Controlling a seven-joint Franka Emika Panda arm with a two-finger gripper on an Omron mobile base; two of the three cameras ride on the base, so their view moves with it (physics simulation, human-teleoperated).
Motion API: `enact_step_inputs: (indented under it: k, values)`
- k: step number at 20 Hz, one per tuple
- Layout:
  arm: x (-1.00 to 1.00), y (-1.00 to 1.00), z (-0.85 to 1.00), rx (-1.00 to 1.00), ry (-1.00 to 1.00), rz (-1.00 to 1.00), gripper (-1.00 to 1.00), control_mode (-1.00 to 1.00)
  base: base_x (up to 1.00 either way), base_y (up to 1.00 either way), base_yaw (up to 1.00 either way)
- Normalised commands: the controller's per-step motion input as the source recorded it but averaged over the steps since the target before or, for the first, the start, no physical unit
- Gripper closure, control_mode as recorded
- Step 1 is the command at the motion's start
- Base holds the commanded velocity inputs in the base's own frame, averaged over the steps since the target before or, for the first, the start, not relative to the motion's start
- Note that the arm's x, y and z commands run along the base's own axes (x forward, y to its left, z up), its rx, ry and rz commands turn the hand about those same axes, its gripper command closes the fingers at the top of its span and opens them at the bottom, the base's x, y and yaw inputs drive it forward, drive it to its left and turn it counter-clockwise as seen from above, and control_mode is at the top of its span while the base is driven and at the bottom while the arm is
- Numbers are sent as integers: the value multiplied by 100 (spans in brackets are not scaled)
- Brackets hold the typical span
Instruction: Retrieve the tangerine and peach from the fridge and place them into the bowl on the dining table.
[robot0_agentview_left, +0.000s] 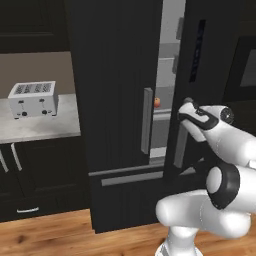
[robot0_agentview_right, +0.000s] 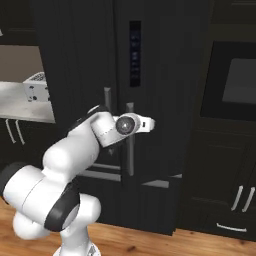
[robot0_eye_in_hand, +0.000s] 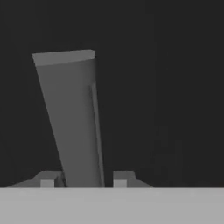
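My arm rises from the base, elbow bent low, forearm reaching up and forward toward twelve o'clock with the wrist level. My gripper (robot0_eye_in_hand: 83, 181) has its jaws drawn in on the grey door handle (robot0_eye_in_hand: 72, 118), one fingertip (robot0_eye_in_hand: 47, 183) at nine o'clock of the bar, the other at three.

You have a black fridge (robot0_agentview_left: 115, 100) with grey bar handles (robot0_agentview_left: 146, 120) and a pale grey inside, where a small orange fruit (robot0_agentview_left: 157, 102) shows. The toaster (robot0_agentview_left: 33, 99) is white on a mottled grey tabletop (robot0_agentview_left: 40, 125). The floor (robot0_agentview_left: 45, 237) is warm brown wood grain.
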Motion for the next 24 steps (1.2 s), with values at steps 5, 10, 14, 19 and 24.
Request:
enact_step_inputs:
  k: [5, 10, 14, 19, 24]
  values:
    - [-79, -94, 0, 6, 6, 0, 100, -100, 0, 0, 0]
    - [-67, -50, 24, 1, 11, 0, -100, -100, 0, 0, 0]
    - [-92, -9, 44, -3, 5, 0, -100, -100, 0, 0, 0]
    - [-98, 13, 55, -15, 0, 0, -100, -100, 0, 0, 0]
    - [-53, 78, 61, -29, 1, 2, -100, -100, 0, 0, 0]
